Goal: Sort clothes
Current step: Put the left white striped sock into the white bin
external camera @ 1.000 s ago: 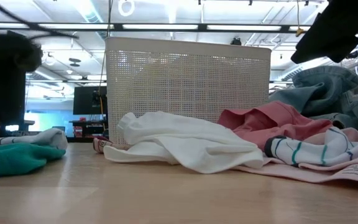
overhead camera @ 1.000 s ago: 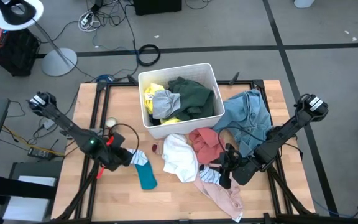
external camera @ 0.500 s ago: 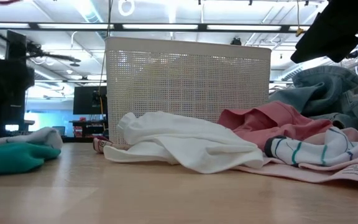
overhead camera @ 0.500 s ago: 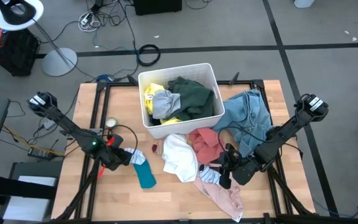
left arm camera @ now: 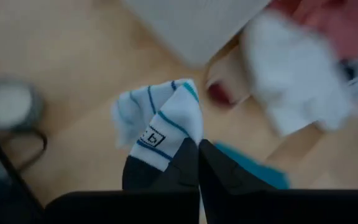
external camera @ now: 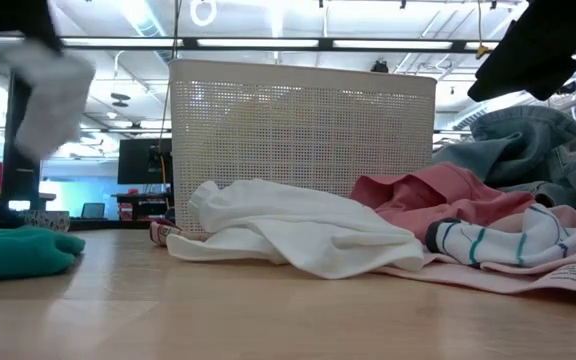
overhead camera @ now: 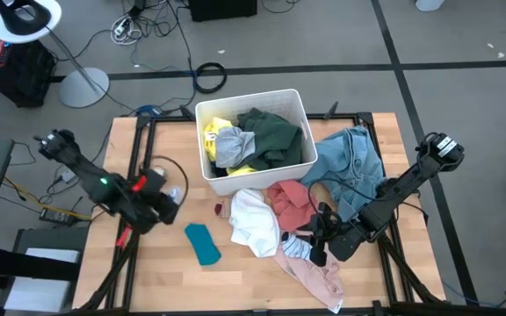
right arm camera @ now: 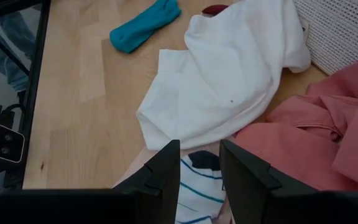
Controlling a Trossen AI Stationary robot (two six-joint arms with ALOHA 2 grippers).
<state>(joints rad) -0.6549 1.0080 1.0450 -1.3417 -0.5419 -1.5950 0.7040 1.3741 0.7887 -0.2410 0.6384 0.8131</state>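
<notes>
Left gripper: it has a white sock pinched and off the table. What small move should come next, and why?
Probably carry it toward the white bin. The left gripper is shut on the white sock, lifted clear of the teal sock, and the bin already holds clothes. Where this sock belongs is a guess.

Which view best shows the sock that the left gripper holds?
The left wrist view: the white sock fills the middle, pinched by the shut left gripper, stripes clear. The low view shows it blurred, the high view barely; the right wrist view misses it.
</notes>
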